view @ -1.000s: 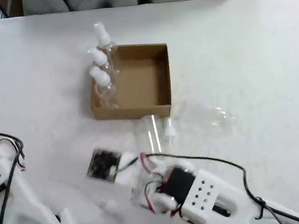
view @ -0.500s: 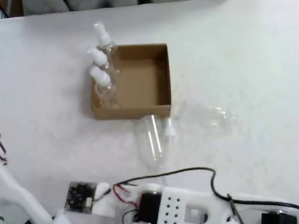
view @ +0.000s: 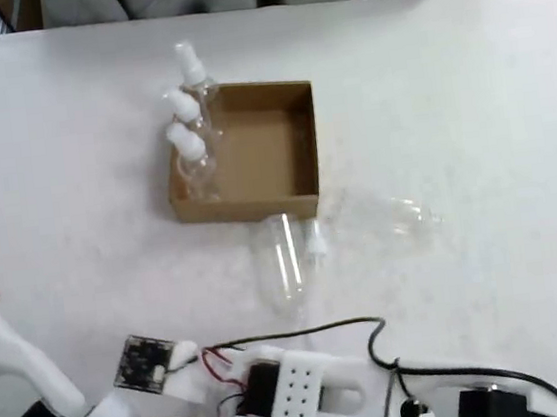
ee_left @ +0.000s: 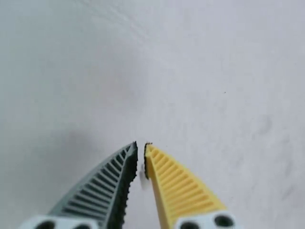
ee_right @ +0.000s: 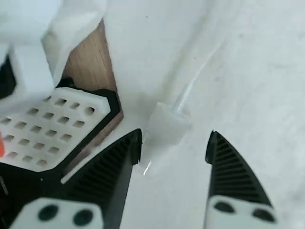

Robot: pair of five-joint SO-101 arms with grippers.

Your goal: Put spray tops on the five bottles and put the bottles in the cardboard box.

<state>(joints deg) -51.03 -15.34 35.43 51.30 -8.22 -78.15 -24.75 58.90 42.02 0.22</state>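
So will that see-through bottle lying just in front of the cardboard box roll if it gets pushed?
Probably. The clear round plastic bottle lies on its side on the flat white table, so a sideways nudge would likely roll it. It looks empty, so it is likely light and may skid too.

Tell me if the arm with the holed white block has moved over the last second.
Yes. In the high view the arm has drawn back from the cardboard box toward the near edge, drifting left in the picture.
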